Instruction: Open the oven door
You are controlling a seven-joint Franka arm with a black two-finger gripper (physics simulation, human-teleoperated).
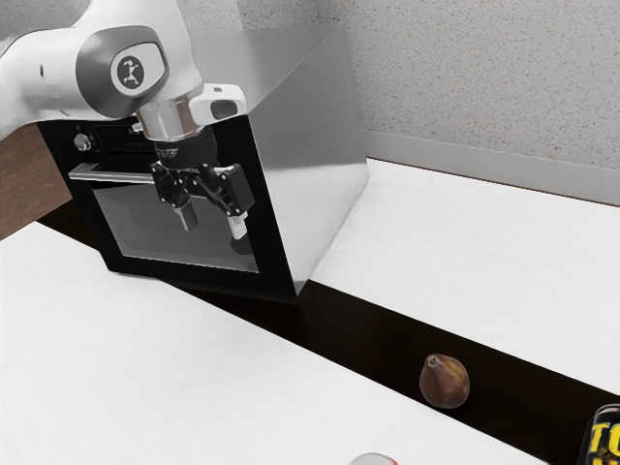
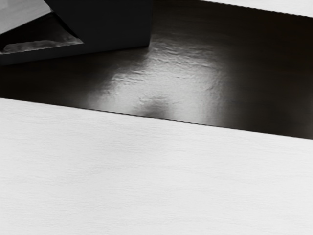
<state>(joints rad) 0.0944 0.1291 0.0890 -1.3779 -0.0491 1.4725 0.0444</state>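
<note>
Exterior view: oven door (image 1: 140,218) is around 9 o'clock and looks shut. Black gripper (image 1: 213,228) is in front, fingers well apart, nothing held. It hides part of the handle (image 1: 111,174). Brownish fruit (image 1: 445,383) between 4 and 5, can (image 1: 605,441) cut off at 4.

Wrist view: adds blurry glare on the dark strip (image 2: 264,73), plus a cropped, murky oven corner (image 2: 124,24).

1 brown fruit (image 1: 445,384) lies on the dark strip (image 1: 368,334). 1 black, yellow-lettered can (image 1: 603,444) sits at the exterior view's right.
</note>
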